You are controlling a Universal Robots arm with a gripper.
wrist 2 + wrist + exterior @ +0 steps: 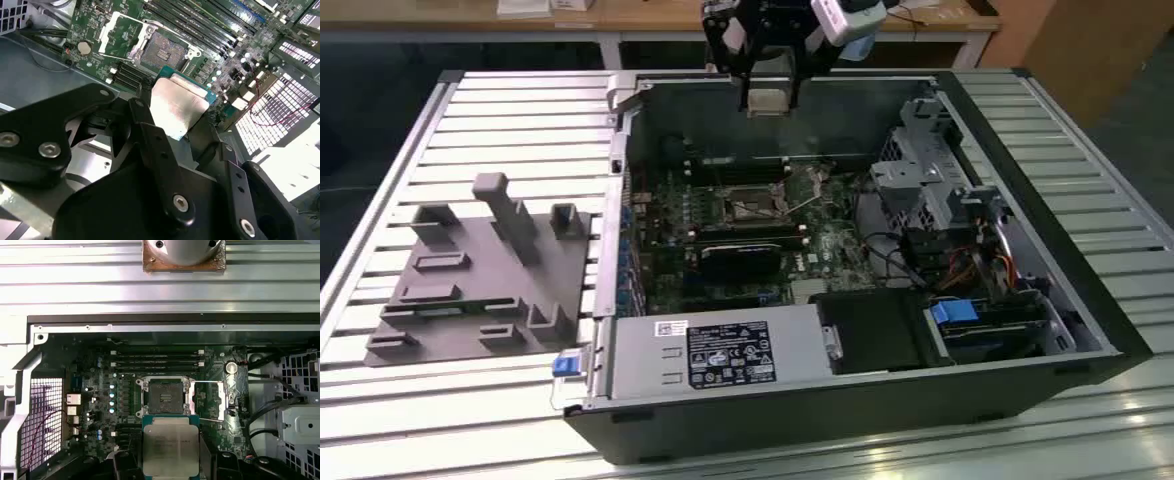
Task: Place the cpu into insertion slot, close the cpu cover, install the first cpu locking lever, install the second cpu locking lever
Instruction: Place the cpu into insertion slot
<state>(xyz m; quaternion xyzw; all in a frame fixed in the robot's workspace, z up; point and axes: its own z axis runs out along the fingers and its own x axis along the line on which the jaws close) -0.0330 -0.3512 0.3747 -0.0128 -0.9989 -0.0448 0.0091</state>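
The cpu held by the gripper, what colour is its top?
Dull silver-grey metal on the cpu, with a green rim; clearest in the first wrist view.

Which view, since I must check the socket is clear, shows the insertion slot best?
The first wrist view: it looks straight down on the insertion slot, showing its rim and dark centre. The second wrist view shows it slanted, beyond the held cpu. The exterior view shows it small inside the case.

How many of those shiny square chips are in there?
1. The chip is gripped in the tool, over the open computer case; its socket sits empty. Others could be hidden.
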